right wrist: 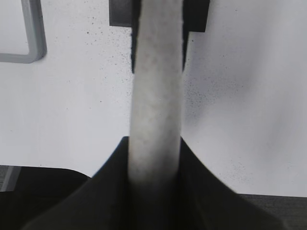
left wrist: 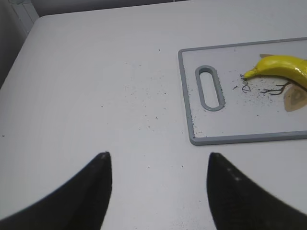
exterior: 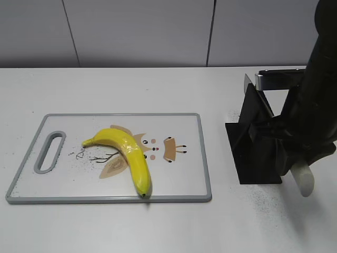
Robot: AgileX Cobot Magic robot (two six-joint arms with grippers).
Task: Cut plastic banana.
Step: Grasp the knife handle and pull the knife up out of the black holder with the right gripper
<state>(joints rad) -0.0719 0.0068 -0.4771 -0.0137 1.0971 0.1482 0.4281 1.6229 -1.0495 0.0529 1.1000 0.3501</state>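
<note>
Right now we have the right gripper point(right wrist: 156, 167) clamped around the pale knife handle point(right wrist: 157, 96), which runs up between its fingers toward the black knife stand point(exterior: 255, 153); in the exterior view the handle's rounded end pokes out below the arm, just in front of the stand. We judge the step in hand to be drawing the knife out of its holder, and to do it well we should pull along the line of the slot, not sideways, so the light stand does not tip or drag across the table point(exterior: 158, 226). Once free, we want the blade carried high over the board's rim before we lower it. The left gripper point(left wrist: 158, 184) hangs spread apart and empty above bare tabletop, near the handle end of the cutting board point(left wrist: 192, 124); it looks well placed to come in and steady the fruit or the board. Farther out, the plastic banana point(exterior: 129, 153) lies on the board, curved, its stem toward the board's slot and its tip at the near edge, well apart from the knife. A cut across the middle of the curve seems safest, since the rounded body may roll. The table is white, matt and dotted with dark specks, thickest around the stand. Behind it stands a plain grey panelled wall point(exterior: 142, 31).
</note>
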